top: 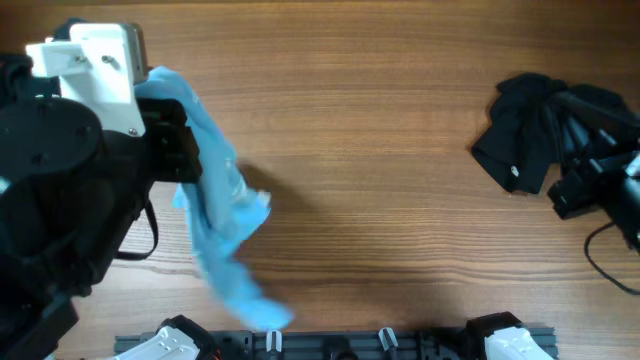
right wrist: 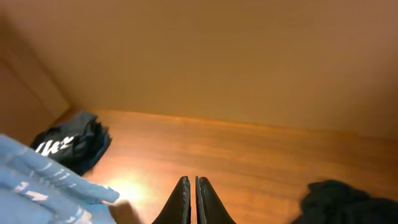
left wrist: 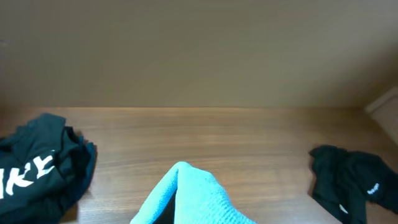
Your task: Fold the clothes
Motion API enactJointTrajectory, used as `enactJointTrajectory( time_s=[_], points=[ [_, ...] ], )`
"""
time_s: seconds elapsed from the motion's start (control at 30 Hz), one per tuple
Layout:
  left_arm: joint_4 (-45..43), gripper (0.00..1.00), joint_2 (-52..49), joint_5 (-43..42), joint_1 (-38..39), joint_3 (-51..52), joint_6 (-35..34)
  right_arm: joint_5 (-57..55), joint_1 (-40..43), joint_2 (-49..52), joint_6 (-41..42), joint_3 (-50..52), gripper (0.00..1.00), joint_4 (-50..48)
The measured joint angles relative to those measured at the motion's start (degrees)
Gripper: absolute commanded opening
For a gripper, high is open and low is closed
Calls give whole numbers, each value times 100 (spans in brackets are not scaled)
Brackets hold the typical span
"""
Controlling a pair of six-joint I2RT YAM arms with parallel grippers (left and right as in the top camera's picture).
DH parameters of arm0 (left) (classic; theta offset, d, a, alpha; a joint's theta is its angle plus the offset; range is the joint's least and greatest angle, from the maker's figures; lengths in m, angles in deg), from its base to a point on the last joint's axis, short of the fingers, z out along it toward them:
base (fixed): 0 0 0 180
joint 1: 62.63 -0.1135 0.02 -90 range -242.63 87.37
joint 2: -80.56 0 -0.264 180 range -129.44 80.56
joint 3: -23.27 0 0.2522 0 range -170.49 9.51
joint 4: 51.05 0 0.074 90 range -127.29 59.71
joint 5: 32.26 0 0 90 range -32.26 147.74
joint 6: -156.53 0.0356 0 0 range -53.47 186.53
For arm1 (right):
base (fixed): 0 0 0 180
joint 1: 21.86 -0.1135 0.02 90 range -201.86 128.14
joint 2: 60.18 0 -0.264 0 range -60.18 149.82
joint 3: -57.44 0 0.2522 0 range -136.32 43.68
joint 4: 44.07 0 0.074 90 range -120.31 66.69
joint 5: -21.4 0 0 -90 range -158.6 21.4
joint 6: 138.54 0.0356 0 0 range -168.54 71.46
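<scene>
Left jaws clamped on the bunched upper end of the sky-blue T-shirt [top: 215, 205]. From that grip the cloth runs as a narrow gathered strip, long axis from the left arm [top: 60, 170] toward the arm-mount edge of the desk [top: 400, 200] and slightly rightward; cannot tell whether its free end rests on the wood. Right jaws pressed together on nothing, well apart across the desk beside the black clothes heap [top: 530, 130]. Judgement: spreading needs a second hold on the free end, so the right arm [top: 600, 175] must cross over, left being far nearer.
</scene>
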Motion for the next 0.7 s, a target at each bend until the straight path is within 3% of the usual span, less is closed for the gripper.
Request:
enactJointTrajectory(
  time_s=[0.27,0.37,0.57,0.7],
  points=[
    [-627,4,-623,-48,0,0,-20,769,0,800,-28,-15,4,269],
    [-1244,4,-1071,175,0,2,-20,968,0,1207,-111,-13,4,367],
    [-2914,4,-1965,741,-208,2,2,1198,0,2011,-264,-13,4,367],
    [-4472,4,-2638,861,-570,2,55,1259,0,2361,-310,-13,4,240]
  ],
)
